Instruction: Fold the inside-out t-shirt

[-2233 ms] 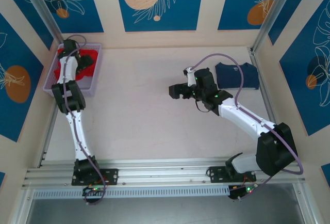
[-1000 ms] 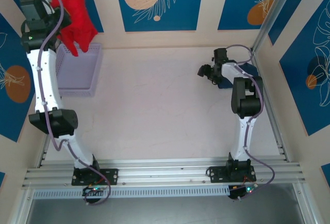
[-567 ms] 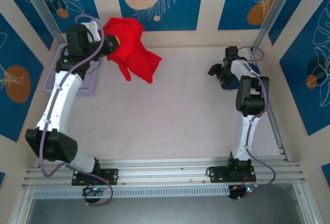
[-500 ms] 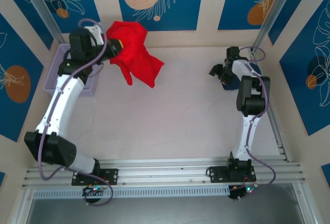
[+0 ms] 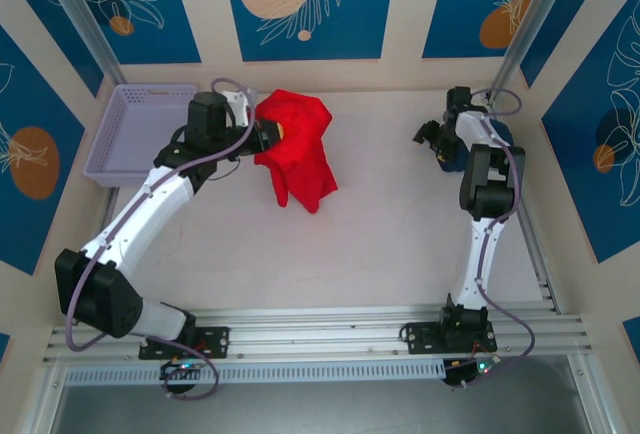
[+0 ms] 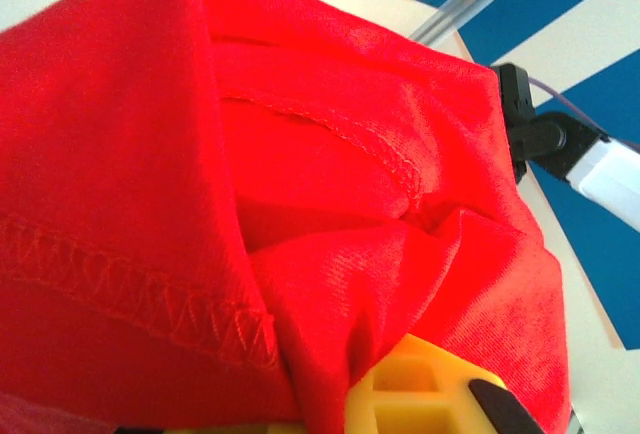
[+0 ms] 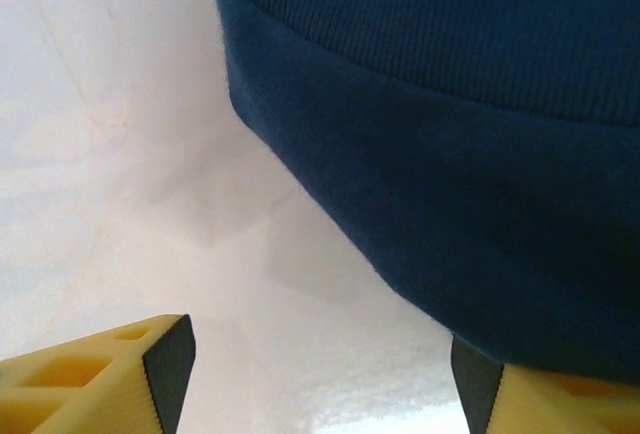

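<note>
The left gripper [image 5: 267, 134] is clamped shut on the red t-shirt [image 5: 300, 159], which dangles bunched over the table [image 5: 330, 254], right of the basket [image 5: 128, 166]. The right gripper [image 7: 322, 364] stands with fingers apart at the navy shirt's [image 7: 460, 114] edge.

Note for your record: the inside-out t-shirt [image 5: 300, 154] is bunched, not spread. It is bright red, plain, soft cloth gathered into one crumpled mass. Its upper part is pinched in the left gripper [image 5: 268, 134], whose jaws are closed on the cloth. From there the rest drapes down and to the right in loose folds, ending in two hanging lobes. You find it over the far, left-of-centre part of the table [image 5: 360, 224]. From above you cannot tell whether the lowest end touches the surface. In the left wrist view the cloth [image 6: 300, 204] shows exposed seams and a zigzag overlock line along one hem, with folds piled one on another.
</note>
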You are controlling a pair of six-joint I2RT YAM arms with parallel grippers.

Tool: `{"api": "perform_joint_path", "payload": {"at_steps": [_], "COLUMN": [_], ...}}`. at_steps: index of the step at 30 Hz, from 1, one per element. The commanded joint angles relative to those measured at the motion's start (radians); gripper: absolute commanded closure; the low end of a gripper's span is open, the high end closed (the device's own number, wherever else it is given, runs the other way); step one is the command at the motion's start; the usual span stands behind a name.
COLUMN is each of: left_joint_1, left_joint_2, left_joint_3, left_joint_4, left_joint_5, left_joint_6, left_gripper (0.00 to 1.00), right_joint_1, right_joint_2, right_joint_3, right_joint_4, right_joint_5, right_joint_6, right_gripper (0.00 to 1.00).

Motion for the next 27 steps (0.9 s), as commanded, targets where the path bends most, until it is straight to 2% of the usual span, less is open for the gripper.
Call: {"api": "perform_joint_path", "payload": {"at_steps": [1,4,10,14,21,24,27], "left_joint_1": [-0.011,-0.011,-0.072,-0.107,-0.129,-0.138,-0.146], "left_joint_2": [0.007,0.015,-0.015,-0.056,-0.093,-0.099,-0.107], "left_joint_3": [0.002,0.009,0.053,0.058,0.03,0.023,0.018], "left_joint_4": [0.07,0.043,0.007,-0.009,0.0,0.005,0.011], "left_joint_5": [-0.017,-0.042,-0.048,-0.093,-0.102,-0.097,-0.099], "left_joint_6": [0.01,0.022,0.051,0.049,0.018,0.009,0.006], "left_gripper": [1.0,1.0,1.0,1.0,1.0,1.0,1.0], "right_joint_1": [-0.012,-0.007,0.094,0.219,0.372,0.431,0.479], "right_joint_2": [0.036,0.002,-0.234,-0.488,-0.935,-1.055,-1.073], "right_joint_3": [0.057,0.044,-0.156,-0.431,-1.007,-1.156,-1.216], "right_joint_4": [-0.04,-0.021,0.141,0.306,0.681,0.777,0.848], "right_joint_5": [-0.013,-0.035,-0.229,-0.282,-0.45,-0.474,-0.443], "right_joint_6": [0.002,-0.015,-0.147,-0.187,-0.113,-0.146,-0.188], "right_gripper": [0.29,0.28,0.26,0.25,0.2,0.17,0.16]}}
